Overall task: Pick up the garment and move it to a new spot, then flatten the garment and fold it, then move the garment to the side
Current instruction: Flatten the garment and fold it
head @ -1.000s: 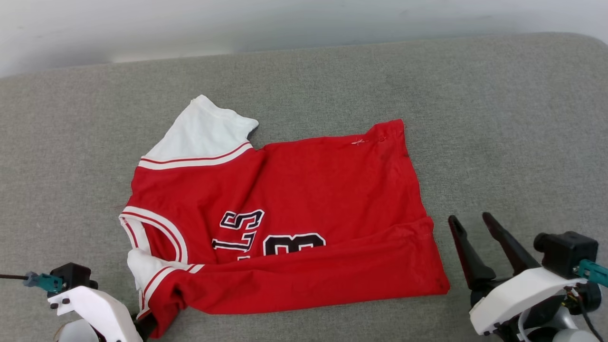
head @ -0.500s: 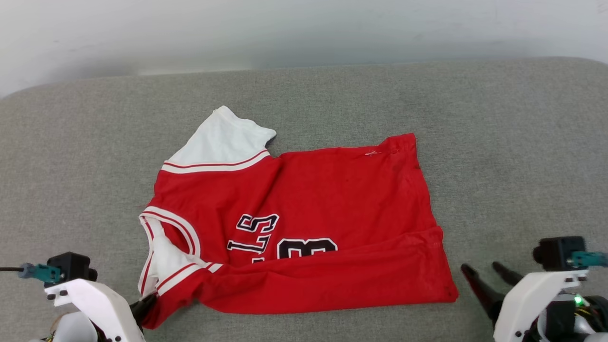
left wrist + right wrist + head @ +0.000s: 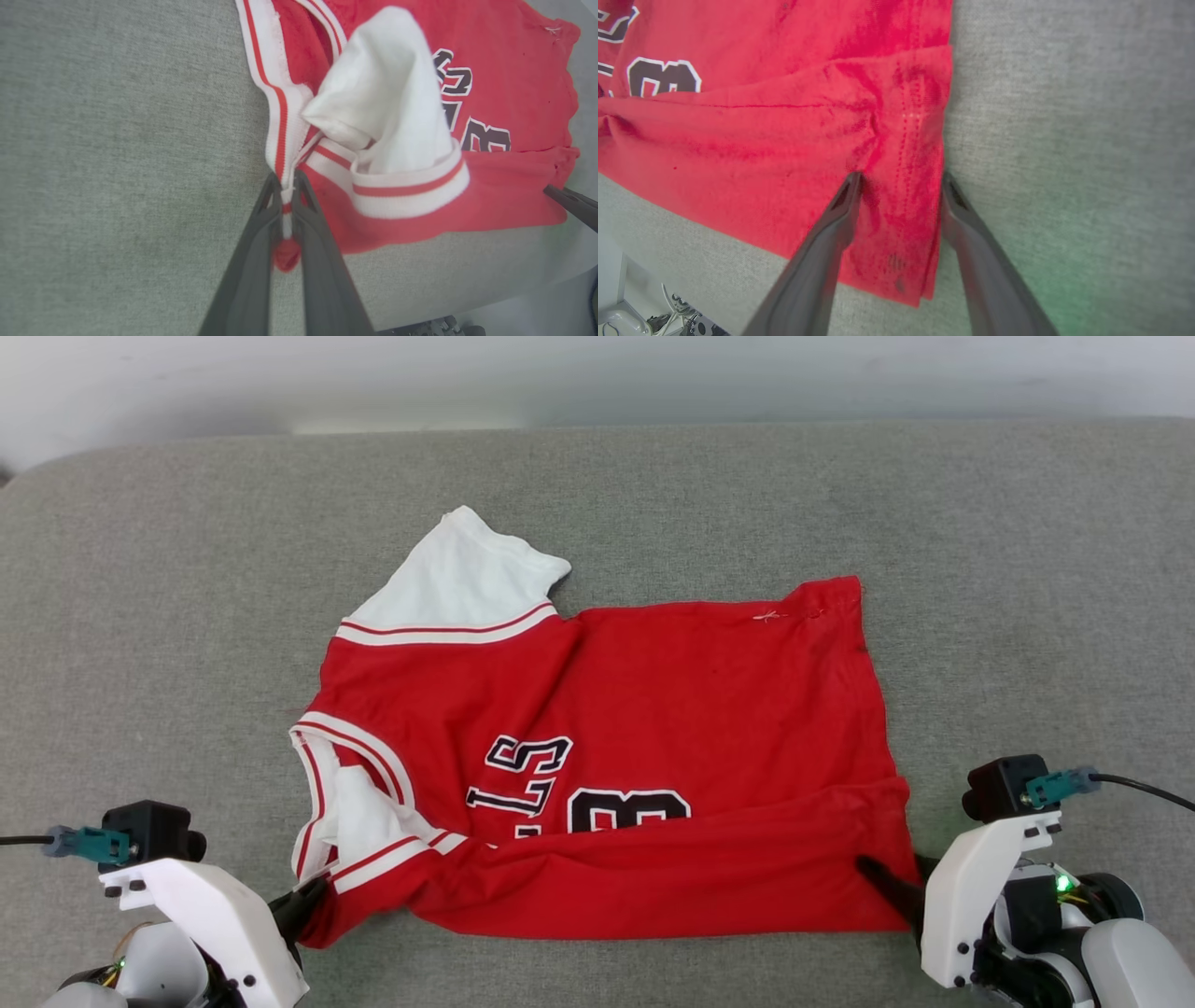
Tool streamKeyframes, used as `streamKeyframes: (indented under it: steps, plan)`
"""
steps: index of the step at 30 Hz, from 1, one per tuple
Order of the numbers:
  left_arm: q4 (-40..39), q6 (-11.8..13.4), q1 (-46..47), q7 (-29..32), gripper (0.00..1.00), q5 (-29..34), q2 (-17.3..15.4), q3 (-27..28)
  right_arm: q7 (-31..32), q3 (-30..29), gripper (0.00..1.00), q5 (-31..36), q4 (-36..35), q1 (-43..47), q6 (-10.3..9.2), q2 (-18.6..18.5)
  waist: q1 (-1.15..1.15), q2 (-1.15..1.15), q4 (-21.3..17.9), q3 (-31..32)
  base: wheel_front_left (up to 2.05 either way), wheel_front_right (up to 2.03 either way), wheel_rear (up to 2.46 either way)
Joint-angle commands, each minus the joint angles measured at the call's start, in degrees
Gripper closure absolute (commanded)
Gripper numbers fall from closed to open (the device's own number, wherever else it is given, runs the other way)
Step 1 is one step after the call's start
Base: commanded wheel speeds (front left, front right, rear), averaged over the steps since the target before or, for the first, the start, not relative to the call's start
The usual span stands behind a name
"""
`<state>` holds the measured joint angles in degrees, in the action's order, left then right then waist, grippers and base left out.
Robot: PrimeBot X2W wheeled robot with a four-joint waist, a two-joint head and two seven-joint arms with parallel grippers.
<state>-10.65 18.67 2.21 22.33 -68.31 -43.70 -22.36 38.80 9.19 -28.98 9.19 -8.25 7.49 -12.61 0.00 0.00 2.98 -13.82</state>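
The garment (image 3: 653,709), a red shirt with white sleeves and black lettering, lies sideways on the grey surface with its near long edge folded over the print. My left gripper (image 3: 303,901) is at its near left corner. In the left wrist view this gripper (image 3: 286,179) is shut on the striped trim of the garment (image 3: 504,93), with a red nub of cloth pinched between the fingers. My right gripper (image 3: 887,887) is at the near right corner. In the right wrist view it (image 3: 901,179) stands open, its fingers straddling the hem of the garment (image 3: 738,140).
The grey cushioned surface (image 3: 140,616) runs wide on both sides of the shirt and behind it, up to a pale wall (image 3: 560,373). Its front edge lies nearer than both grippers. A tip of the right gripper's finger (image 3: 572,205) shows in the left wrist view.
The head camera has shifted. My left gripper has shut on the near left corner's trim. My right gripper has come in from the right and now straddles the hem corner.
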Motion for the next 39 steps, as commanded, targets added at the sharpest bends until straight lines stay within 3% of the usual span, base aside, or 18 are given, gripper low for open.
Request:
streamKeyframes:
  steps: [1, 9, 19, 26, 28, 29, 30, 31, 32, 39]
  plan:
    - [0.37, 0.08, 0.65, -0.15, 1.00, 0.25, 0.32, -0.27, 0.96, 2.12, 1.00, -0.65, 2.91, 1.03, 0.00, 1.09, 0.00, 0.00, 0.18, -0.11, 0.00, 0.00, 0.00]
    - [1.26, -0.08, -0.59, -0.31, 1.00, 0.62, 0.44, -0.90, -1.61, -0.25, 1.00, -1.33, -0.38, 2.49, -0.01, -0.64, 0.00, 0.00, 0.53, 3.25, 0.00, 0.00, 0.00]
    - [1.05, 0.81, -5.36, -0.47, 1.00, -0.48, 0.37, -1.50, 0.88, -4.70, 1.00, -0.72, -8.14, 11.83, -0.01, 0.72, 0.00, 0.00, -0.09, 9.25, 0.00, 0.00, 0.00]
    - [2.98, 1.76, -9.05, -0.62, 1.00, -2.47, 1.02, -1.06, 2.90, -7.73, 1.00, 0.85, -8.24, 16.80, -0.01, 2.13, 0.00, 0.00, -0.66, 10.89, 0.00, 0.00, 0.00]
    - [4.91, 1.41, -10.61, -0.94, 1.00, -3.64, 2.48, -1.53, 1.90, -7.79, 1.00, 1.03, -6.76, 17.87, -0.01, 2.79, 0.00, 0.00, -1.01, 11.54, 0.00, 0.00, 0.00]
    - [5.30, 1.03, -10.78, -1.17, 1.00, -3.79, 2.86, -1.55, 0.97, -7.74, 0.65, 0.91, -6.44, 17.69, -0.01, 3.13, 0.00, 0.00, -1.09, 11.61, 0.00, 0.00, 0.00]
    - [5.70, 0.84, -10.66, -1.78, 1.00, -3.63, 3.22, -1.37, -0.12, -7.50, 0.04, 1.33, -6.39, 17.62, -0.01, 2.98, 0.00, 0.00, -1.11, 11.64, 0.00, 0.00, 0.00]
    - [6.09, 0.52, -10.48, -2.29, 0.68, -3.50, 3.70, -1.33, -1.19, -7.28, 0.00, 1.35, -6.31, 17.58, -0.01, 2.95, 0.00, 0.00, -1.10, 11.65, 0.00, 0.00, 0.00]
    - [6.20, 0.12, -10.19, -2.78, 0.00, -3.21, 4.05, -1.43, -2.66, -7.09, 0.00, 1.22, -6.59, 17.41, -0.01, 3.06, 0.00, 0.00, -1.09, 11.66, 0.00, 0.00, 0.00]
    - [5.25, -2.34, -5.05, -9.35, 0.00, 2.05, 4.47, -0.35, -19.82, -8.05, 0.00, 5.50, -10.86, 14.67, -0.01, 3.65, 0.00, 0.00, -1.32, 11.75, 0.00, 0.00, 0.00]
